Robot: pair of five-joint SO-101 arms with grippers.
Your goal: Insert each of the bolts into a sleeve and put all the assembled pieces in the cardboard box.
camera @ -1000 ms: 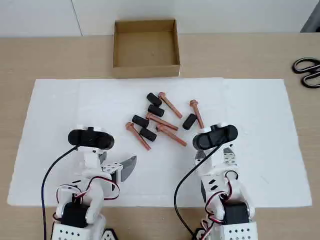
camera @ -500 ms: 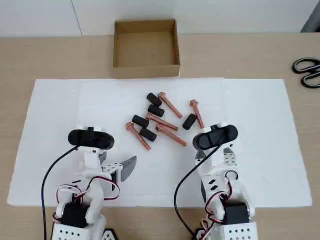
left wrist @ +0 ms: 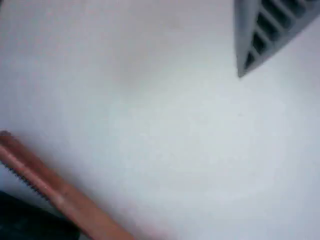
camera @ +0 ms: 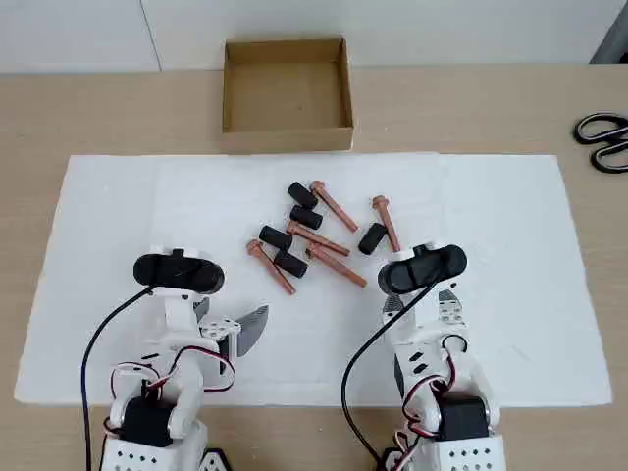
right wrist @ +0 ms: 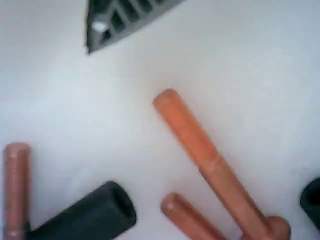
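Note:
Several copper bolts and black sleeves lie loose in a cluster mid-sheet, none joined. The cardboard box stands empty at the back. My left gripper rests low near the front, short of the nearest bolt, open with its grey jaw swung out sideways. In the left wrist view a bolt and a sleeve lie beyond one fingertip. My right gripper sits under its camera, just short of the cluster. The right wrist view has a bolt and a sleeve close ahead.
A white sheet covers the wooden table, with bare room left and right of the cluster. Scissors lie at the far right edge, off the sheet.

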